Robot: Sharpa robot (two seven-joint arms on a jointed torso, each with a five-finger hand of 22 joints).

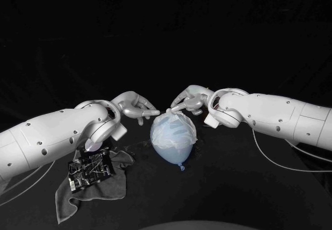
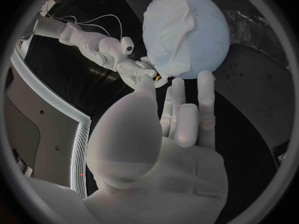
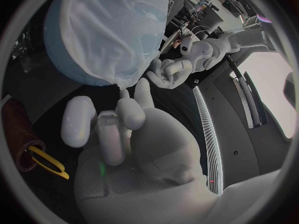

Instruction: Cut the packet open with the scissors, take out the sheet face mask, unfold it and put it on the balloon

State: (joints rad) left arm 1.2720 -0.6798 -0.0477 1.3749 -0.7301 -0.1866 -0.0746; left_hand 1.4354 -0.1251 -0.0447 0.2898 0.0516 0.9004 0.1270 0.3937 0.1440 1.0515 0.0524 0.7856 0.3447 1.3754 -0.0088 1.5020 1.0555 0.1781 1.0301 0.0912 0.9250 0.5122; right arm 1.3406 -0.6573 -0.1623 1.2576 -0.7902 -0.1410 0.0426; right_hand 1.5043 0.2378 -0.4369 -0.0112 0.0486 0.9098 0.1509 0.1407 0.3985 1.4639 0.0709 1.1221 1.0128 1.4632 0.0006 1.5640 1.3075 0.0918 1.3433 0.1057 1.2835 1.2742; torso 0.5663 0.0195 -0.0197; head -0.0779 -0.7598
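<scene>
Balloon (image 1: 173, 153): table centre, loose. Mask (image 1: 173, 129): draped over it, creased. Right hand (image 1: 190, 101): pinches mask's far edge. Left hand (image 1: 135, 108): empty, fingers apart, just left. Risk: tug rolls unbraced balloon, mask slips.

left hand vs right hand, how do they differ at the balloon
The right silver hand pinches the white sheet mask on the pale blue balloon; the left silver hand holds nothing. Right fingers are curled in, left fingers straight and apart. Both sit beside the balloon's far end.
</scene>
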